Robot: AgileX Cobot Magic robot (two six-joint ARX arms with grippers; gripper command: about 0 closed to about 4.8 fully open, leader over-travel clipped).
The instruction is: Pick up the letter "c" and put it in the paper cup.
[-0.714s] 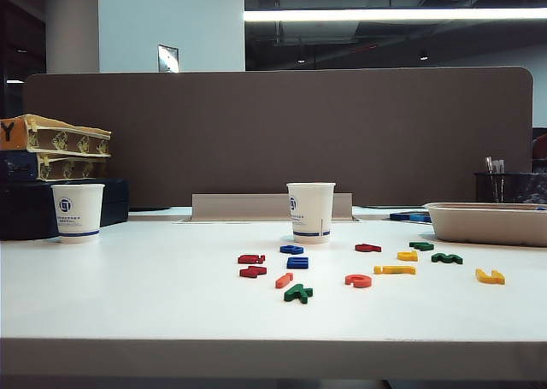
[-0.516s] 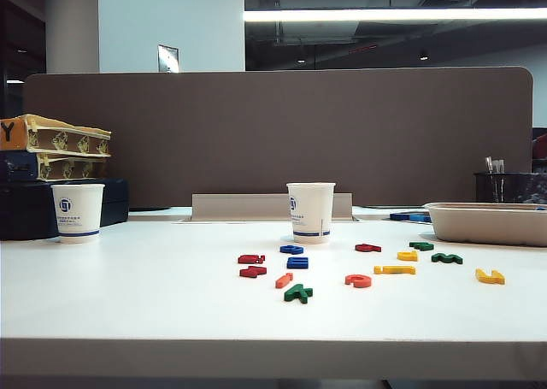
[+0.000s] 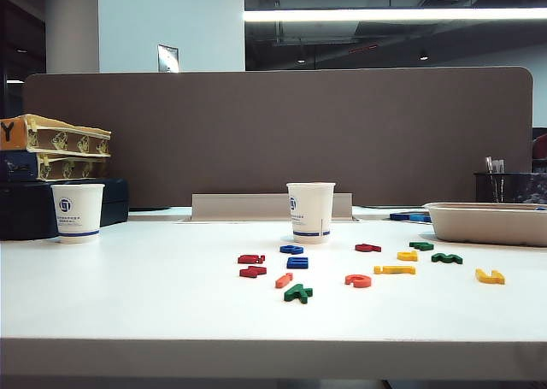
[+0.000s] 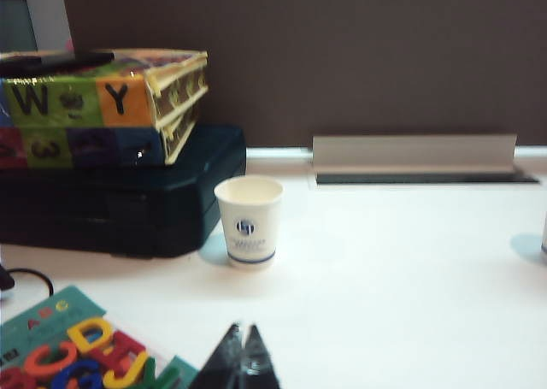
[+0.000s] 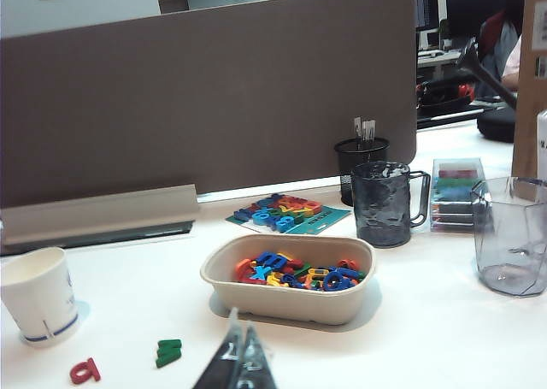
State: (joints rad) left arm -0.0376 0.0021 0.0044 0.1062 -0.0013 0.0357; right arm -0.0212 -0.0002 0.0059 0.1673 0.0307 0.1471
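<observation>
nothing has moved: my left gripper (image 4: 242, 355) and right gripper (image 5: 238, 355) sit closed, empty; the letter "c" (image 3: 358, 280) waits at five o'clock from the paper cup (image 3: 310, 211).

A: Table (image 3: 128, 295) layout? 
B: White paper cup with a thin blue band (image 3: 310, 212) stands mid-table, before the grey partition (image 3: 282, 132). Scattered plastic letters lie in front of it; the orange-red letter "c" (image 3: 358, 280) is nearer the front edge, right of the cup, apart from it.
A: Sides? 
B: Second paper cup with its logo facing front (image 3: 78, 212) far left, beside stacked boxes (image 3: 51, 150). Beige pulp tray (image 3: 487, 222) far right, holding letters
</observation>
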